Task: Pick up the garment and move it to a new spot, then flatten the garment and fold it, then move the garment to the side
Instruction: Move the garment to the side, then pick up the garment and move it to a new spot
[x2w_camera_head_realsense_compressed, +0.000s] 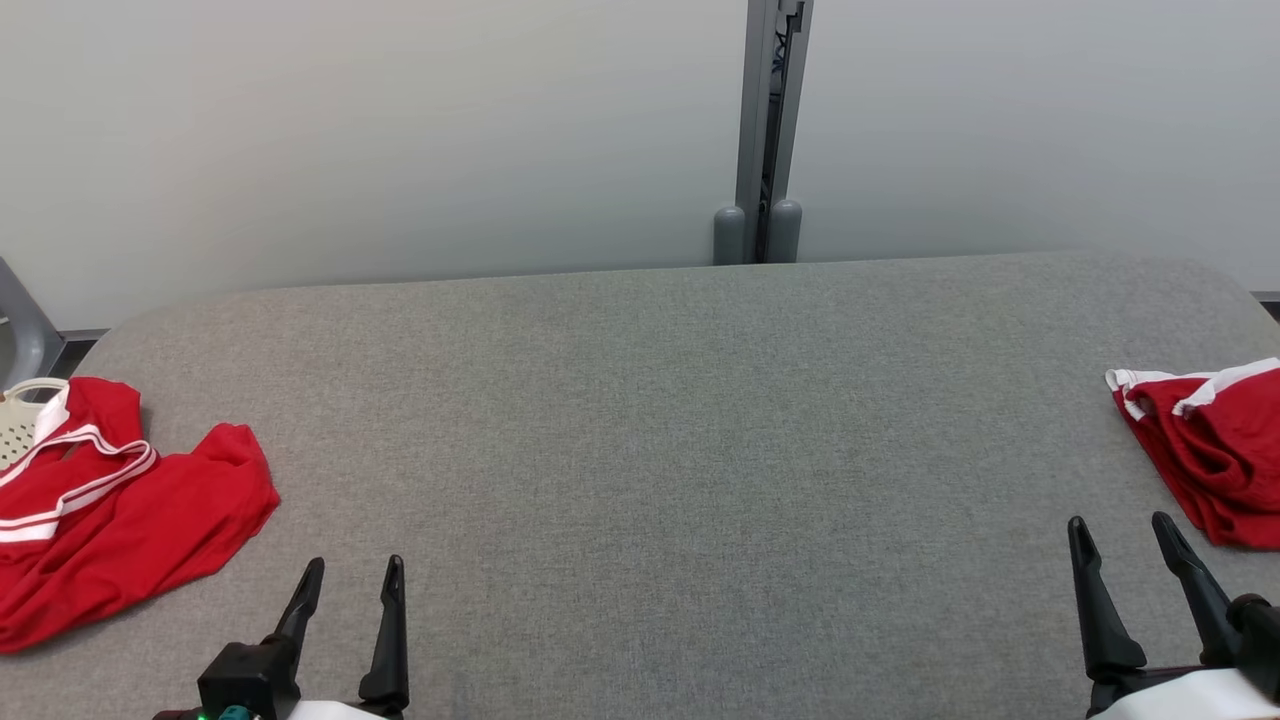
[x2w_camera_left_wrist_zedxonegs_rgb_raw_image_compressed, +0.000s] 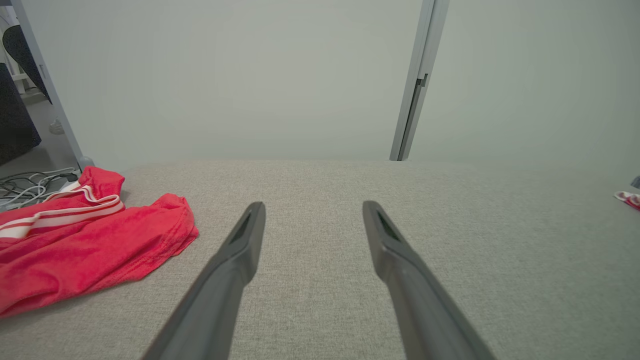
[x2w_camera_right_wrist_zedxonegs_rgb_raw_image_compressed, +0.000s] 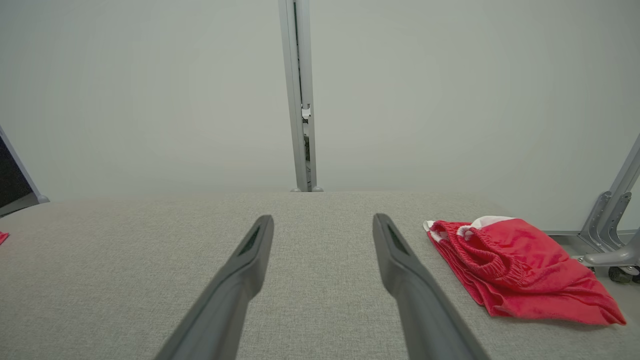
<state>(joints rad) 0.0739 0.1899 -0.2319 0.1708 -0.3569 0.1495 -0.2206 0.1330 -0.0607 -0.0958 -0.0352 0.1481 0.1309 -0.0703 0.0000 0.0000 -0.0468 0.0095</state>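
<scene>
A: Right, head view first: where's the garment?
B: A red top lies crumpled at the table's left end. Red shorts lie at the table's right end and look folded already.
A: And the grippers?
B: The left gripper and right gripper both hover at the table's near edge, spread wide and holding nothing.
A: Left wrist view?
B: The left gripper is parted over bare table. The top sits off to its left, near but not touching.
A: Right wrist view?
B: Much the same. The right gripper is open and empty, with the shorts just beside it, elastic waistband showing.
A: So which step?
B: I'd say the very first, the pick-up, and it hasn't begun. The top is the unfolded one, so it's the likely target.
A: What does the next move need?
B: The left arm should swing toward the table's left end, come down on a raised fold of the top and close there. Then it carries the top to the table's bare middle, where there's room to flatten it.
</scene>
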